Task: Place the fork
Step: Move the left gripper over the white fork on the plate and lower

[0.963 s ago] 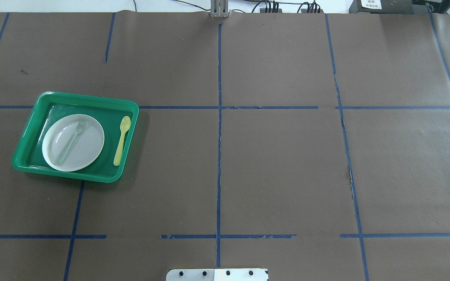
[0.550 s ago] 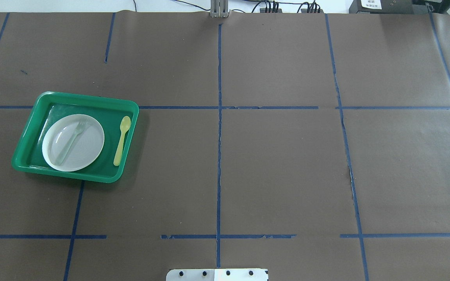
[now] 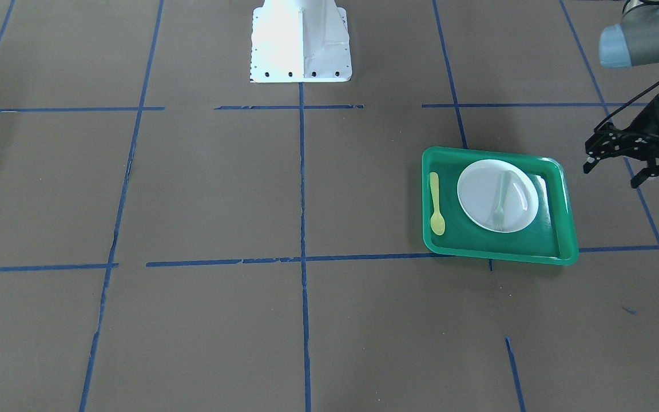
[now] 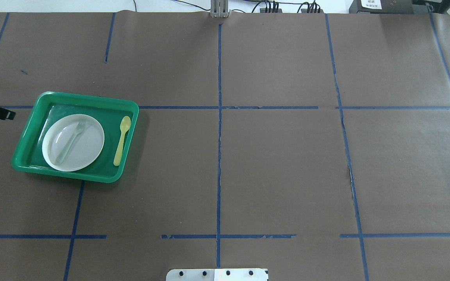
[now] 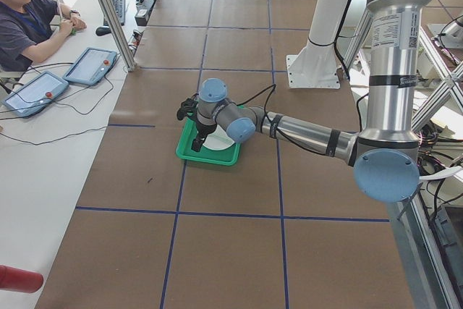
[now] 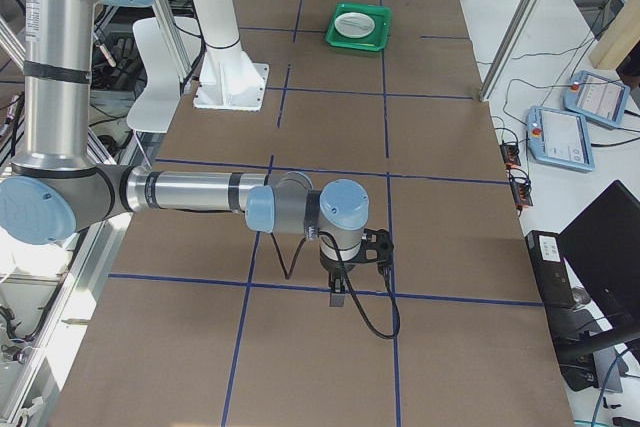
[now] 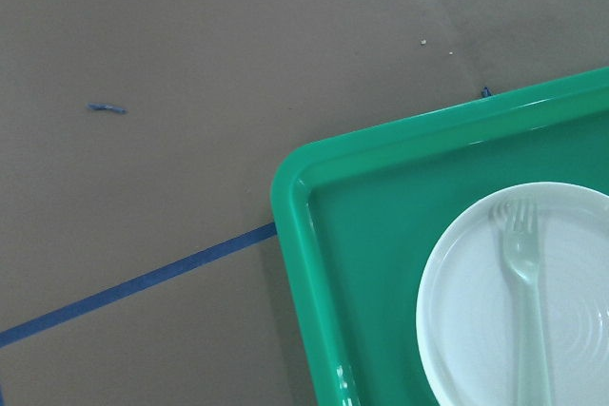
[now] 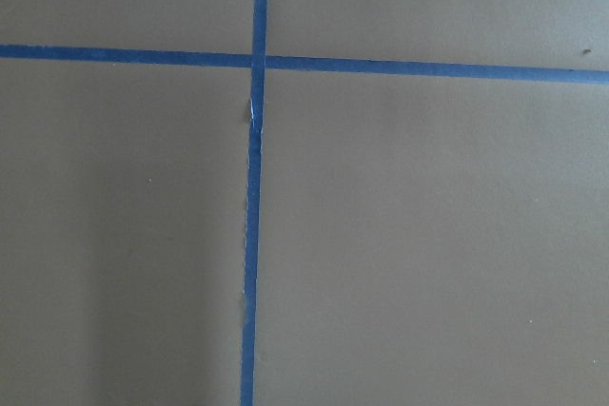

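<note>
The pale fork [image 4: 70, 141] lies on the white plate [image 4: 90, 150] inside the green tray [image 4: 92, 102], tines towards the far side. It also shows in the front view [image 3: 500, 200] and in the left wrist view [image 7: 528, 320]. My left gripper [image 3: 611, 176] is open and empty. It hangs above the table just outside the tray's left rim, and one of its fingers [image 4: 2, 114] shows at the overhead view's left edge. My right gripper [image 6: 338, 297] shows only in the right side view, over bare table far from the tray. It is open.
A yellow spoon [image 4: 122, 139] lies in the tray to the right of the plate. Brown paper with blue tape lines [image 4: 219, 117] covers the table. The robot's white base [image 3: 301, 40] stands at the near edge. An operator [image 5: 29, 23] sits at a side desk.
My left gripper has come into the overhead view from the left edge, near the tray. The fork, plate, spoon and tray have not moved.
</note>
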You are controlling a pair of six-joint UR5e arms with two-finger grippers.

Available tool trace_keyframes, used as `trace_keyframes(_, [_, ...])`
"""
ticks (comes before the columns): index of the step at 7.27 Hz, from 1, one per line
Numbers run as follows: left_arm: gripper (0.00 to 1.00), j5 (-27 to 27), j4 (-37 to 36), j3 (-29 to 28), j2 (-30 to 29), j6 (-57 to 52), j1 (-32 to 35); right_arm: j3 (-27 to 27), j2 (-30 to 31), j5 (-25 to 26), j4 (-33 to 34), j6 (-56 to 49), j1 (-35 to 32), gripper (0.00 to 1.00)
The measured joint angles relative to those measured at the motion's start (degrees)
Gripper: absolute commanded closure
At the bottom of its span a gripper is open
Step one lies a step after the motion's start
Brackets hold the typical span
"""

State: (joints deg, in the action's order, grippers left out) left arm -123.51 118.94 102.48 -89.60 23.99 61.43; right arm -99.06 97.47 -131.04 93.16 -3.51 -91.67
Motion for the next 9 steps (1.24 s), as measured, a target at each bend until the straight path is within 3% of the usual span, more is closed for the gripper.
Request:
trace_keyframes(5, [0.02,4.5,0.6,-4.6,-6.3,9.3,-12.8,0.0,0.0,0.0,0.0,0.0,0.0,0.0])
trace_keyframes(9, [0.06,4.6,0.6,-6.2,-6.1,11.9,-15.9,0.0,0.0,0.0,0.0,0.0,0.0,0.0])
